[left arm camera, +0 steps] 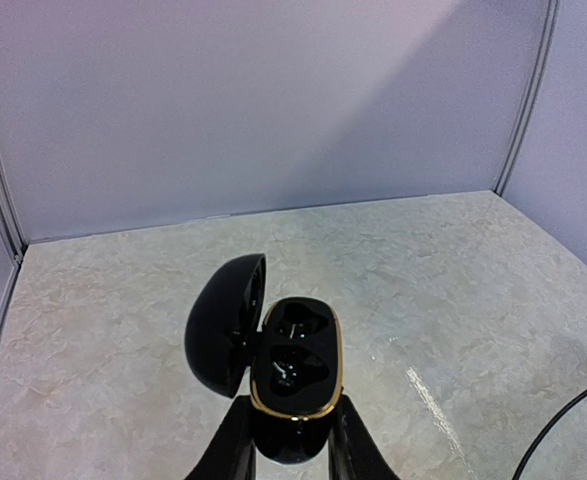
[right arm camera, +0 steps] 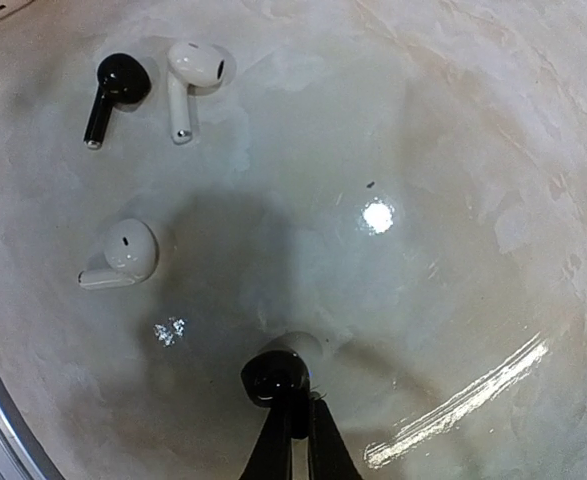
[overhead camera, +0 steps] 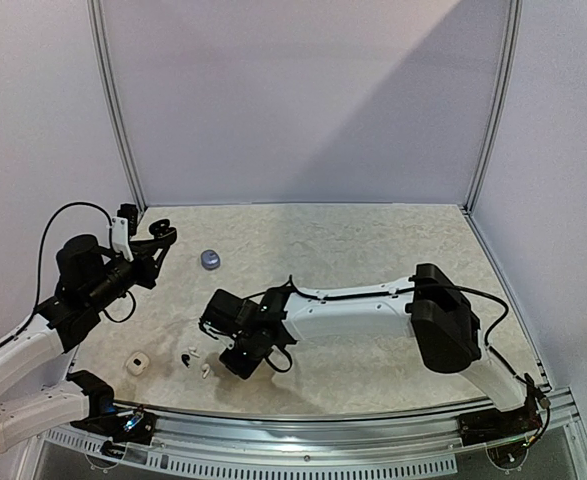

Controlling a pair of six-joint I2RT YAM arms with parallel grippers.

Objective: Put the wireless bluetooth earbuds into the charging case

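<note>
Clamped low between the two fingers of the left gripper (left arm camera: pixel 291 425), which is closed tight on its body, the black charging case (left arm camera: pixel 295 375) is held up off the table (overhead camera: pixel 393 250) near the left wall. Its lid (left arm camera: pixel 223 320) is swung open to the left, and the gold-rimmed wells face up. Below it, close to the front rail (overhead camera: pixel 323 415), sits a white case (overhead camera: pixel 138 362). Just right of that lie three free buds: a loose black earbud (right arm camera: pixel 113 90) beside one white earbud (right arm camera: pixel 193 75), and a second white earbud (right arm camera: pixel 123 250) apart from them, nearer the rail. A lavender case (overhead camera: pixel 210 260) stands alone farther back. The right gripper (right arm camera: pixel 291 415) is pinched closed on another black earbud (right arm camera: pixel 273 378); whether that bud touches the table cannot be told. To the right, the tabletop runs bare to the back and right walls.
</note>
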